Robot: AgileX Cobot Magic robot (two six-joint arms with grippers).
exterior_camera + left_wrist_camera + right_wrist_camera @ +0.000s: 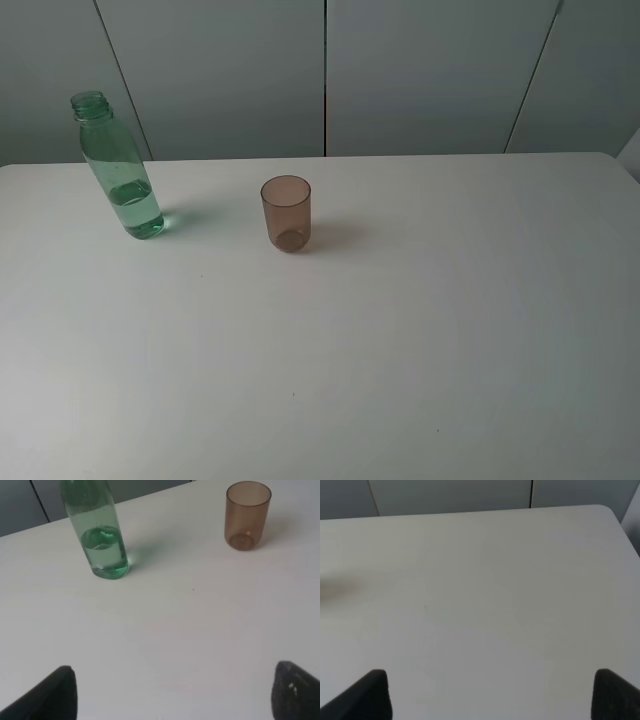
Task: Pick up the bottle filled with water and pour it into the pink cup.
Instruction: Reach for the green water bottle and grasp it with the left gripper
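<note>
The bottle [118, 170] is standing upright in the upper left of the high view, near the far edge of the white table [420, 340]. It is showing a threaded neck with no cap. Water is filling roughly its lower third. The pink cup [286, 212] is standing upright and apparently empty, just left of the upper centre of that view. It is well apart from the bottle, with bare tabletop between them.

Neither arm is showing in the high view. In the left wrist view, the left gripper [175, 692] is holding its 2 fingertips spread wide with nothing between them, and it is facing the bottle and the cup from a distance. In the right wrist view, the right gripper [490, 692] is likewise gaping over bare table, gripping nothing.

The bottle is probably handling as light and bottom-heavy, since most of its body is holding only air. Its thin, clear plastic wall is likely giving under pressure, and the smooth surface is looking slippery. A hard squeeze is risking a dent, or water pushed toward the open neck.

The sensible hold is looking like the straight middle of the body, at or just above the waterline and below the shoulder, with moderate force. The cup is small and light, so a nudge from the bottle's neck while pouring could be tipping it.
</note>
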